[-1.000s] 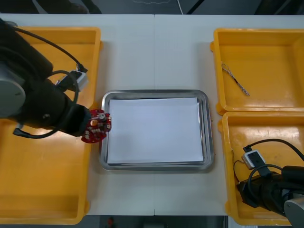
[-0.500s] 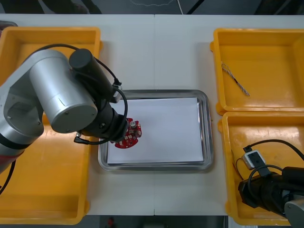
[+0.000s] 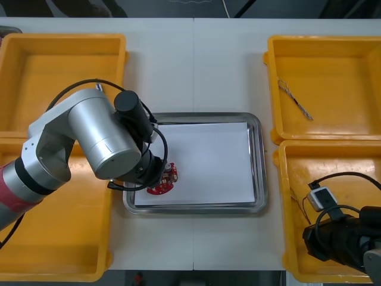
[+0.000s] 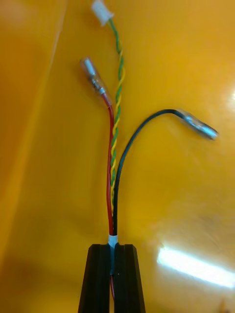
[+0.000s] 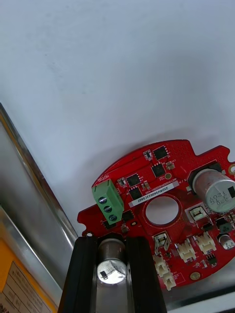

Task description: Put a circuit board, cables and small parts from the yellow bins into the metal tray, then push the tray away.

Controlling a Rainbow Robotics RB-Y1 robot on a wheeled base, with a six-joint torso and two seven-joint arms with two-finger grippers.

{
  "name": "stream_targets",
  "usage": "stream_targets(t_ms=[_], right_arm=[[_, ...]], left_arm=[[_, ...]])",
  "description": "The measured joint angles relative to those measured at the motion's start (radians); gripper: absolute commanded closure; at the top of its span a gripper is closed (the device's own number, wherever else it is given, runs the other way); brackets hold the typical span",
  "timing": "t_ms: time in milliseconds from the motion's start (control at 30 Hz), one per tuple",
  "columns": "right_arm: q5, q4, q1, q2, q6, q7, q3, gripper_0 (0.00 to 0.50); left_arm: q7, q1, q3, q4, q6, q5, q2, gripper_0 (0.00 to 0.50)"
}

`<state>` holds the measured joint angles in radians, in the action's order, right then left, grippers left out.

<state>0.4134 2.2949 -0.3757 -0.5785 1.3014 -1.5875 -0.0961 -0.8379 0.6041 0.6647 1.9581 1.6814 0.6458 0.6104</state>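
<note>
Red circuit board (image 3: 162, 180) down at the metal tray's (image 3: 196, 117) 8 o'clock corner, on the white inside or just above. Pinched tight by the left gripper (image 5: 111, 244). Step now: setting the board down. Next: open up, lift away. At the table's 4 o'clock, right gripper (image 4: 113, 264) squeezed shut on cables (image 4: 116, 142) in a yellow bin (image 3: 333, 145).
</note>
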Motion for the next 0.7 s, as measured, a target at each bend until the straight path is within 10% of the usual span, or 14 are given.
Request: stream_targets(t_ms=[133, 300, 700], right_arm=[[0.009, 0.051, 0.021, 0.0, 0.101, 0.0, 0.057, 0.5], [0.023, 0.126, 0.068, 0.0, 0.252, 0.0, 0.136, 0.5], [0.283, 0.282, 0.197, -0.034, 0.553, 0.0, 0.364, 0.5]], left_arm=[[0.0, 0.0, 0.022, -0.012, -0.01, -0.019, 0.0, 0.493], [0.0, 0.0, 0.025, -0.014, -0.012, -0.019, -0.001, 0.012], [0.0, 0.0, 0.015, 0.009, 0.0, -0.014, -0.013, 0.0]])
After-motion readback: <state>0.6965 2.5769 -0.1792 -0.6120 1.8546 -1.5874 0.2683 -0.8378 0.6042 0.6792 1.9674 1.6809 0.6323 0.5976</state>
